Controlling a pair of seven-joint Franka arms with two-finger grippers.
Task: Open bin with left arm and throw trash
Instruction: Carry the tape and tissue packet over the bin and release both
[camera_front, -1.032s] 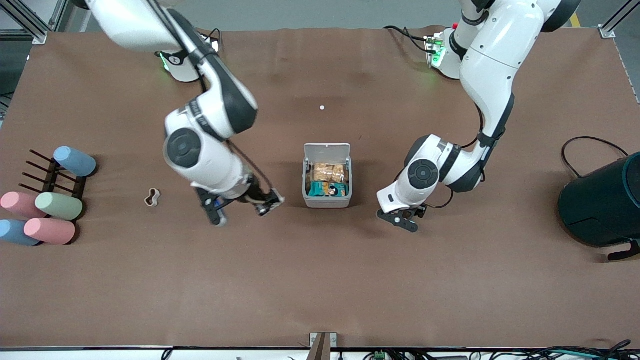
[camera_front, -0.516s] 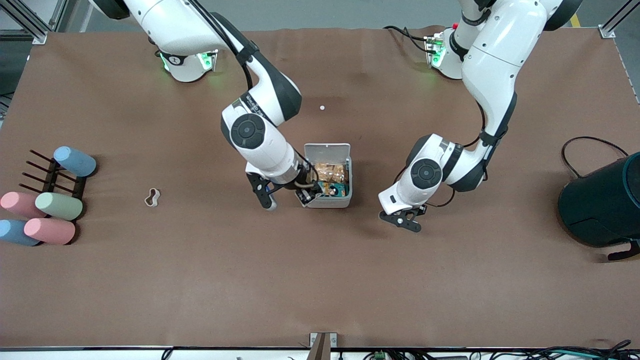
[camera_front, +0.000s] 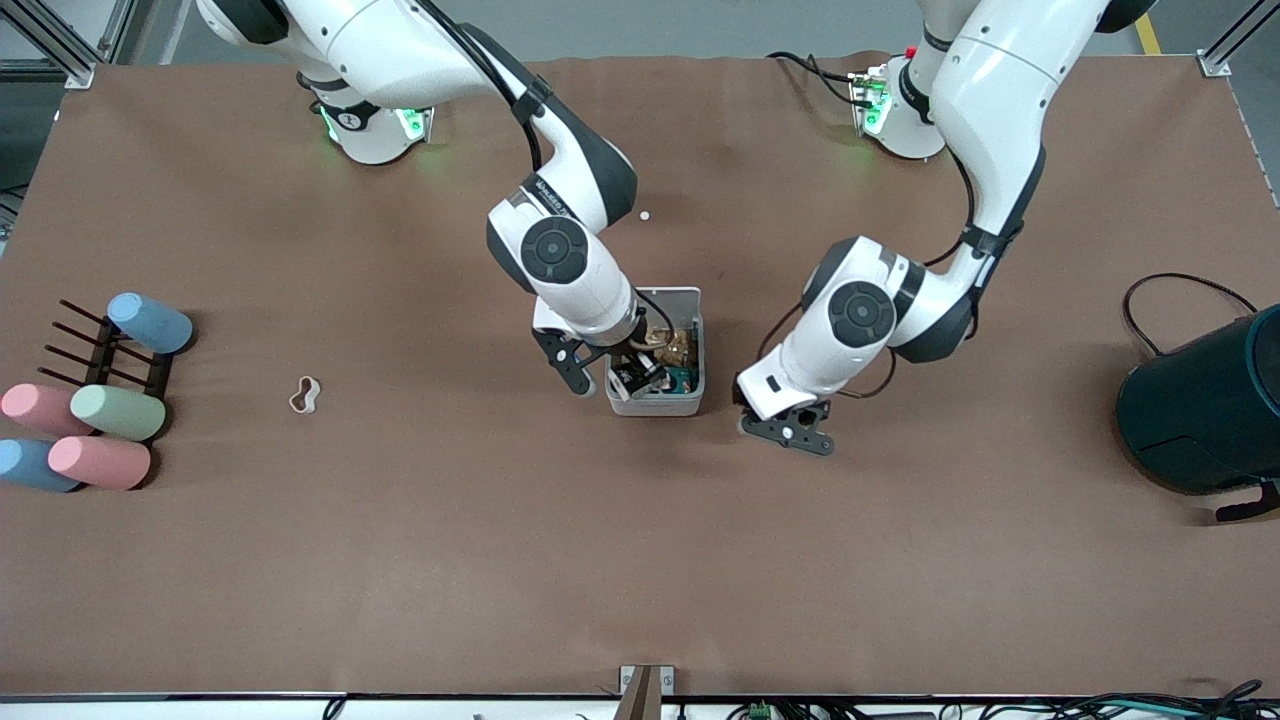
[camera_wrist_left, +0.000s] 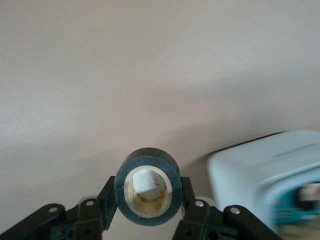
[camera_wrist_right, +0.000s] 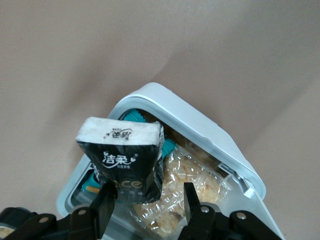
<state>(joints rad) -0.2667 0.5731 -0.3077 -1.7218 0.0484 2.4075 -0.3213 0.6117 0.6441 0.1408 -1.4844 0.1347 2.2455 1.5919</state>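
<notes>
At the middle of the brown table (camera_front: 640, 560) stands the bin (camera_front: 655, 404), a small white box with grey sides. Its hinged lid is up, and it already holds a clear bag of tan snacks (camera_wrist_right: 192, 187) and a teal packet (camera_front: 683, 380). The right tool (camera_wrist_right: 149, 187) hangs over the open bin. Its fingers are spread wider than the black printed packet (camera_wrist_right: 122, 150) that sits between them, and one finger stands clear of the packet's side. The left tool (camera_front: 788, 435) is low over the table just beside the bin, toward the left arm's end. It is closed on a black ring with a beige centre (camera_wrist_left: 145, 156), one finger on each side. The white-and-tan wavy ring (camera_front: 305, 395) lies flat on the table well apart from the bin, toward the right arm's end. Near that end's edge, pastel cylinders (camera_front: 118, 412) lie around a dark rack (camera_front: 100, 345). A large dark round drum (camera_front: 1200, 410) stands at the left arm's end.
</notes>
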